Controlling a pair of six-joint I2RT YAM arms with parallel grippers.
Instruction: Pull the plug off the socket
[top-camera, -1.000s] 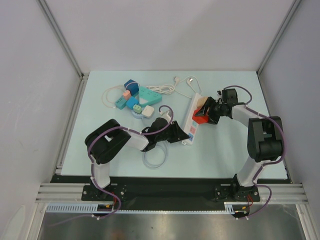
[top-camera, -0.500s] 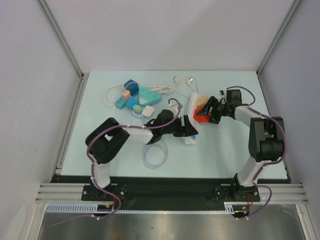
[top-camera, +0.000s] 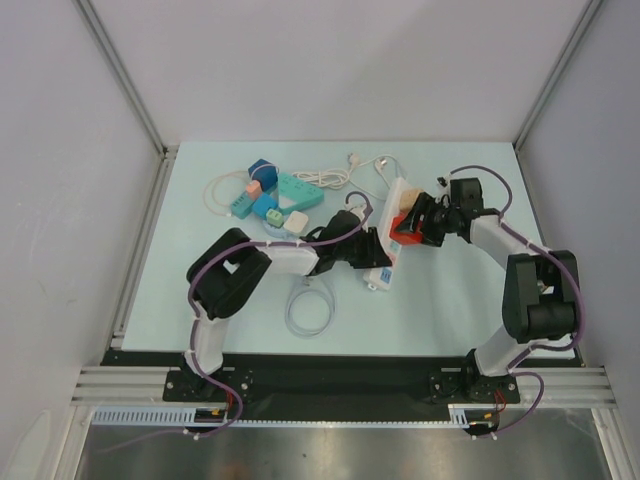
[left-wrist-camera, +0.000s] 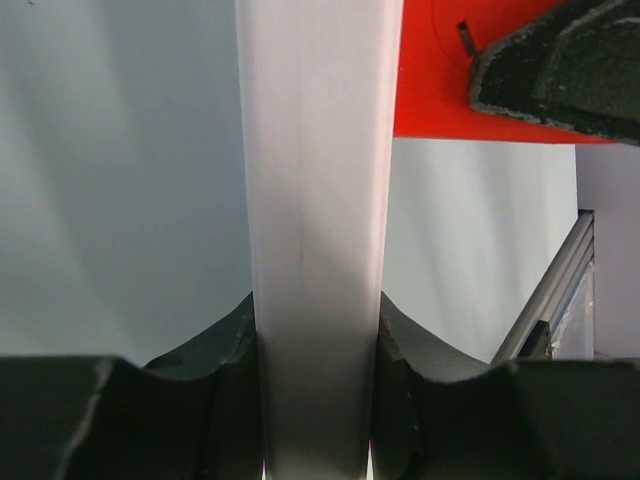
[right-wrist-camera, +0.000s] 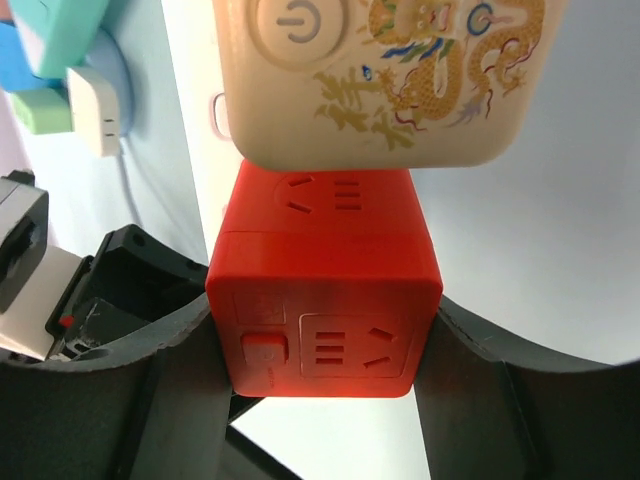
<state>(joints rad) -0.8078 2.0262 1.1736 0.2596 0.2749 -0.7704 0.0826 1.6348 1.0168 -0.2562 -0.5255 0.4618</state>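
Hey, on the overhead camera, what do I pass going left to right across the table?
Cable loop → teal strip → white strip → red cube, plugged into the white strip toward its right edge → right arm.

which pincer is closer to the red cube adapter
Right. The right pincer is clamped on the red cube adapter; the left pincer grips the white power strip beside it.
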